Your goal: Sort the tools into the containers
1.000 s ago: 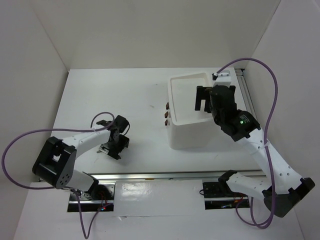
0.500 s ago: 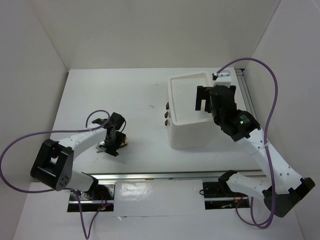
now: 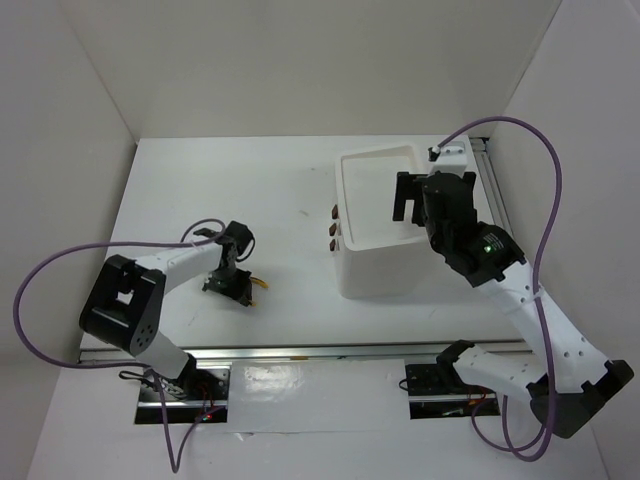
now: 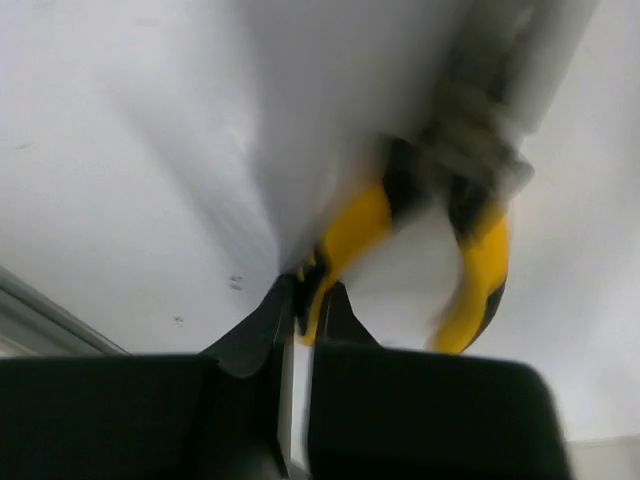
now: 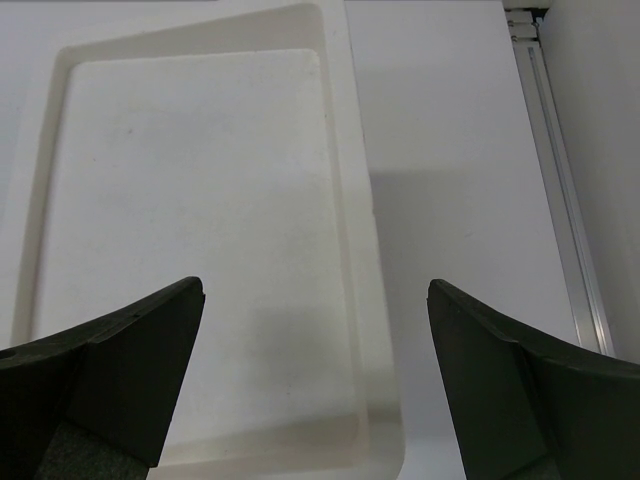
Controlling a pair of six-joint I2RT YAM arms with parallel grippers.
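The yellow-black pliers (image 4: 352,232) lie on the white table, blurred in the left wrist view, and one yellow handle tip runs between my jaws. My left gripper (image 4: 304,306) is shut on that handle. From above, the left gripper (image 3: 228,282) sits low at the table's left front, with a bit of yellow pliers (image 3: 260,287) showing to its right. The white container (image 3: 380,268) stands at the right. My right gripper (image 3: 405,200) hangs open over its top tray (image 5: 200,200), nothing between the fingers (image 5: 140,350). No other tools show.
Dark red-brown drawer handles (image 3: 333,231) face left on the container's side. An aluminium rail (image 5: 560,200) runs along the table's right edge, another (image 3: 300,350) along the front. White walls enclose the table on three sides.
My left gripper has closed on a pliers handle, and its wrist has turned and shifted slightly. The right arm has stayed put.
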